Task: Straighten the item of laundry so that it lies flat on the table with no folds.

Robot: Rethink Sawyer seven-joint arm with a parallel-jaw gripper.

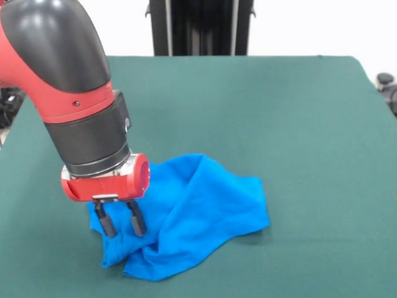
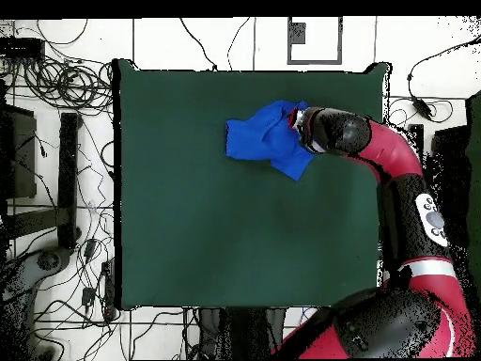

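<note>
The item of laundry (image 1: 198, 211) is a bright blue shirt, bunched and folded over itself on the green table (image 1: 298, 124). It lies near the front edge in the front view, left of centre. My gripper (image 1: 121, 228) hangs over the shirt's left end, its two black fingers (image 1: 105, 222) apart and their tips down at the cloth, with blue fabric showing between them. In the overhead view the shirt (image 2: 263, 139) lies near the table's (image 2: 235, 235) far edge, and the gripper (image 2: 300, 120) is at its right end, mostly hidden by the arm.
A black stand (image 1: 200, 28) rises behind the table's far edge. Dark gear (image 1: 388, 87) sits off the right edge. Cables (image 2: 56, 85) and equipment cover the floor around the table in the overhead view.
</note>
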